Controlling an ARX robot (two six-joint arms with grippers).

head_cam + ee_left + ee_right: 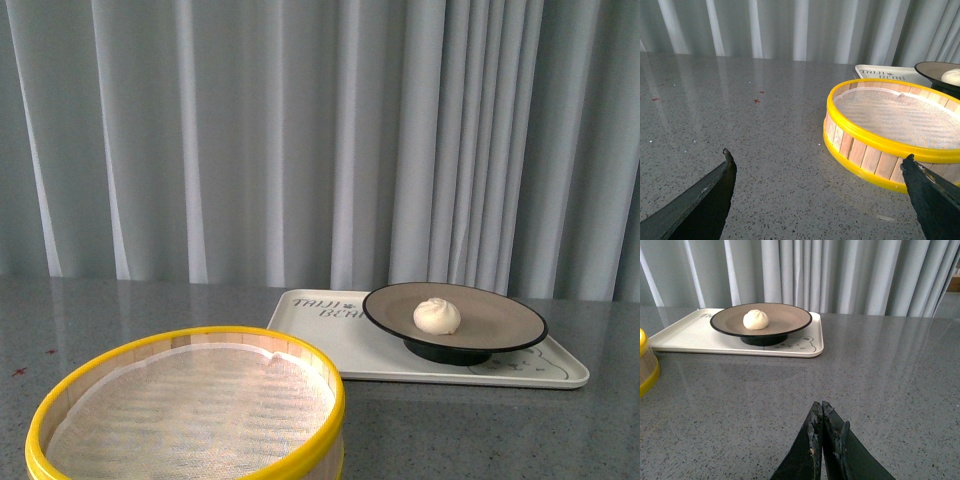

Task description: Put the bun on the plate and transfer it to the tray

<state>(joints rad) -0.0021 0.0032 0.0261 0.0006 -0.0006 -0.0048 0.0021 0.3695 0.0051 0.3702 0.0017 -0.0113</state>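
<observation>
The off-white bun (437, 316) sits on the beige plate (500, 325) with its black rim, and the plate stands on the cream tray (320, 345) at the right of the table. The right wrist view shows the same bun (756, 319), plate (785, 317) and tray (685, 337) some way ahead of my right gripper (820, 407), which is shut with nothing in it above bare tabletop. My left gripper (817, 157) is open and empty, low over the table beside the steamer basket. Neither arm shows in the front view.
A yellow-rimmed wooden steamer basket (190, 410) with a white cloth liner stands at the front left, also in the left wrist view as the basket (880, 145). Grey speckled tabletop (890, 370) spreads around. Pale curtains (300, 140) hang behind.
</observation>
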